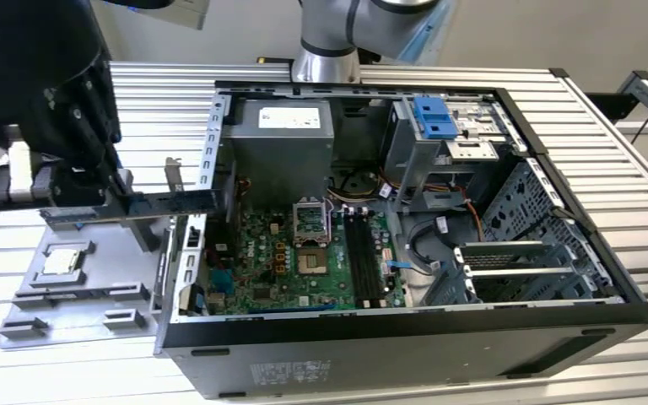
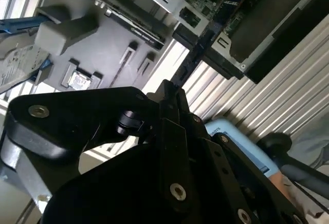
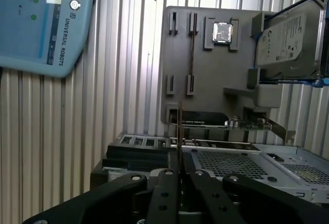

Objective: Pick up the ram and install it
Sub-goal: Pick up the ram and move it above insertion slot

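Since the ram [image 3: 180, 131] shows edge-on as a thin sliver, it looks pinched flat between the gripper's [image 3: 180, 173] fingers [image 3: 165, 183], up above the grey tray [image 3: 205, 80]. Probably light and stiff but fragile, so it's best gripped near the top edge, away from the contacts. Gripper sits at 9 o'clock from the open case [image 1: 414, 337], whose memory slots [image 1: 360, 253] look empty.

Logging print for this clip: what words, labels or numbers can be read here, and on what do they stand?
Blue pendant: brand lettering along its face, legible but left unquoted.
Hard drive label: print too small to read.
Power supply white label: too small to read.
Case front sticker: blurred.
Processor chip: markings unreadable.
The ram, edge-on in the tool: no print shows.
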`<move>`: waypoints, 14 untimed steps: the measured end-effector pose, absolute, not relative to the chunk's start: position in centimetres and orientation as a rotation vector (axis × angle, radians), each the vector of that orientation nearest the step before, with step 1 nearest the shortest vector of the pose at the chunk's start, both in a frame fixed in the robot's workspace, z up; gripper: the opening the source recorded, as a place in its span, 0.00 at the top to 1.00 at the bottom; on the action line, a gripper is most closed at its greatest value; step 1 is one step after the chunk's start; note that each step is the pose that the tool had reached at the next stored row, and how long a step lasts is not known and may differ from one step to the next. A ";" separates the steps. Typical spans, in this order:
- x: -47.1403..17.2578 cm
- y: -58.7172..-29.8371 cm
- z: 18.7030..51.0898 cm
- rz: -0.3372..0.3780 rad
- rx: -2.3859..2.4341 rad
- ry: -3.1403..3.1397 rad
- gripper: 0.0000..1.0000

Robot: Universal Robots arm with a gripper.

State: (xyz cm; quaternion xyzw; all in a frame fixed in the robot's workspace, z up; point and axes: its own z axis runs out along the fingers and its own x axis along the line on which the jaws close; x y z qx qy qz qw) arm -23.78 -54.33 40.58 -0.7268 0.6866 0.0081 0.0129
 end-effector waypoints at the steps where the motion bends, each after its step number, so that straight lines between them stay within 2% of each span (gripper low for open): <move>1: -23.4 -54.3 40.6 0.025 -2.265 2.140 1.00; 14: -17.4 -54.3 40.5 0.025 -2.265 2.139 1.00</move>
